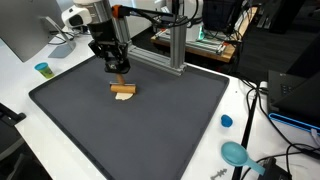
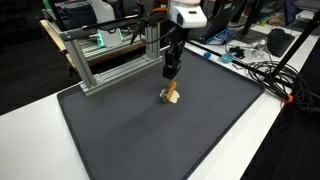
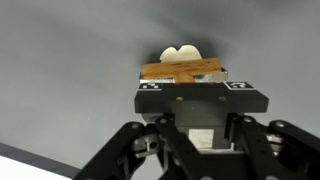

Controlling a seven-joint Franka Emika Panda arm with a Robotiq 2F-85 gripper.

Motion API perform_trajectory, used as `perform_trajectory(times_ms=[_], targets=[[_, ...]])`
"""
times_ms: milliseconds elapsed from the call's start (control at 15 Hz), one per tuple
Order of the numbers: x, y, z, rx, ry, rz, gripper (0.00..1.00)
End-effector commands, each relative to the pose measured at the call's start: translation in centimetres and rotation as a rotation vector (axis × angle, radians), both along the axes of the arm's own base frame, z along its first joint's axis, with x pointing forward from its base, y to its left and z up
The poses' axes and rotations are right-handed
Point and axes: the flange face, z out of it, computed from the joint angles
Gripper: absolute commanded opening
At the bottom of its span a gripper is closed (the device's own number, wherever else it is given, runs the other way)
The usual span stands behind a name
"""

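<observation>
Gripper (image 1: 119, 72) holds the small wooden roller on a flat piece of dough near the middle of the dark mat (image 1: 150, 130) on the desk.

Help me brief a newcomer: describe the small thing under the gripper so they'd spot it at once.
Find the big dark grey mat on the white table. On its side nearer the aluminium frame, the gripper holds a small wooden roller on cream dough. They are the only things on the mat; the blue cap sits off it.
</observation>
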Motion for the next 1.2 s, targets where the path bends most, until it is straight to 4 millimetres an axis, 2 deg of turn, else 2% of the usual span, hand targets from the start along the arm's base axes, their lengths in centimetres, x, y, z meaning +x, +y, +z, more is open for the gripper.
perform_trajectory(times_ms=[0,533,667,733,933,1133], targets=[[-0.3,0.1,-3.0,-0.035,0.086,0.012,0.22],[-1.3,-0.1,-4.5,-0.099,0.215,0.007,0.22],[-1.3,-1.0,-2.5,-0.094,0.193,-0.045,0.22],[-1.7,-1.8,-0.5,-0.084,0.172,-0.093,0.22],[-4.2,-3.1,4.5,-0.036,0.136,-0.239,0.22],[-7.0,-3.3,9.2,0.001,0.075,-0.343,0.22]])
